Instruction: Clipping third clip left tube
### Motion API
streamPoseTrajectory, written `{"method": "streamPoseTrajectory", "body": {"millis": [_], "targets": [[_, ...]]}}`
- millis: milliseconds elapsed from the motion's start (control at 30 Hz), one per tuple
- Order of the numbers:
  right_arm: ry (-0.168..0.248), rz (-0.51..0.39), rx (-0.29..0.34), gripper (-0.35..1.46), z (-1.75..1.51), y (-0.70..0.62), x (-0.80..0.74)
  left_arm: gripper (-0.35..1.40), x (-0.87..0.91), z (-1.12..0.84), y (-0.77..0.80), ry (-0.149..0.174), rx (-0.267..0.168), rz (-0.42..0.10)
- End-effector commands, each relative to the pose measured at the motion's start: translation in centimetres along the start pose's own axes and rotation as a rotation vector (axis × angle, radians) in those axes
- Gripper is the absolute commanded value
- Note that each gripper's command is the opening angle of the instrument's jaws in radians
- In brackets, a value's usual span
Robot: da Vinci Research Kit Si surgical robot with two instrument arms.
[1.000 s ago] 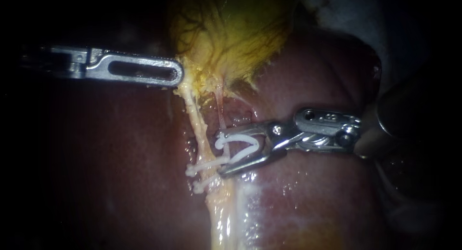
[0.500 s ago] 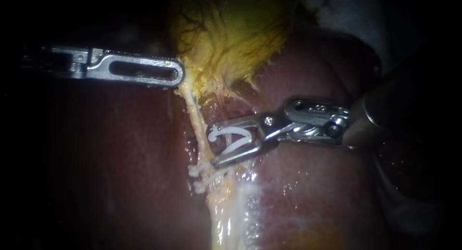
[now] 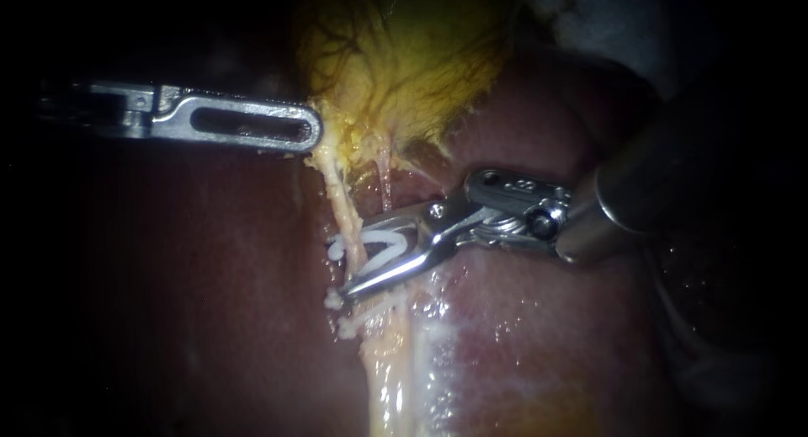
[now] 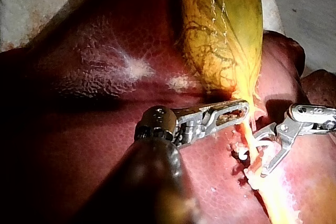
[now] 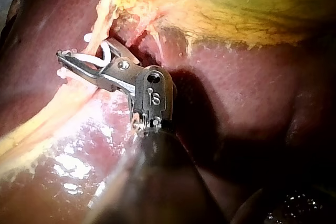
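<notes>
The left tube (image 3: 342, 203) runs pale and taut from the neck of the gallbladder (image 3: 404, 66) down across the liver (image 3: 539, 319). Two set clips (image 3: 337, 301) sit on it low down, one just below the other. Just above that pair, an open white clip (image 3: 383, 245) straddles the tube, one leg on each side, with its tips showing past the tube's far edge.

The step in hand looks like seating the third clip: it is around the tube but not yet squeezed home. The jaws of the right instrument (image 3: 358, 260) stand apart, each bearing one leg of the clip, so they grip the clip while the tube lies loose inside it.

Before closing, the next move calls for a check that both clip tips clear the tube fully. The thinner tube (image 3: 385, 180) just beside it (the upper jaw crosses its lower end) must stay outside the bite. Then a steady squeeze until the legs meet, leaving a small gap above the set clips.

The right shaft slants down from the upper right. Its jaws cross the tube nearly square, the upper one passing behind it, close to the liver.

The left instrument (image 3: 313, 139) comes in level from the left, its jaws lying together at the edge of the gallbladder's neck. They appear to pinch tissue there and hold the tube stretched. Only one slotted jaw face shows in the endoscope view, so I judge that grip mostly from the left wrist view.
</notes>
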Motion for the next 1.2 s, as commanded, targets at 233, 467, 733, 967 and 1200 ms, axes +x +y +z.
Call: {"method": "streamPoseTrajectory", "body": {"millis": [233,467,733,967,1200], "targets": [[0.033,0.032,0.081,0.49,0.11,-0.02,0.01,-0.35,0.00,0.00,0.00,0.000,0.000,0.000],[0.066,0.040,0.129,0.49,0.24,-0.06,0.06,-0.35,0.00,-0.01,0.00,0.001,0.001,0.000],[0.085,0.048,0.140,0.49,0.24,-0.05,0.21,-0.35,0.00,-0.01,0.01,0.001,0.001,0.000],[0.111,0.057,0.146,0.48,0.21,-0.01,0.34,-0.35,0.00,-0.02,0.01,0.001,0.001,0.000],[0.124,0.061,0.135,0.47,0.24,0.00,0.39,-0.35,0.00,-0.02,0.01,-0.001,0.003,0.000]]}}
